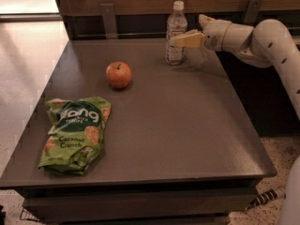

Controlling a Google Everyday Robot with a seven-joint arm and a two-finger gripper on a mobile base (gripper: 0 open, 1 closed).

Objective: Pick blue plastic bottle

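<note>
The blue plastic bottle [176, 34] stands upright at the far edge of the table, slim and clear, with a white cap and a pale label. My gripper [187, 32] reaches in from the right at label height. It is open, and its yellowish front finger [188, 40] lies across the bottle's right side. The bottle stands on the table and is not lifted.
A red apple [118, 74] sits left of the bottle, nearer the middle. A green Coconut Crunch snack bag [75, 134] lies at the front left. The dark grey table [187, 125] backs onto a wooden wall with metal brackets [108, 18]. My white arm [276, 46] spans the right side.
</note>
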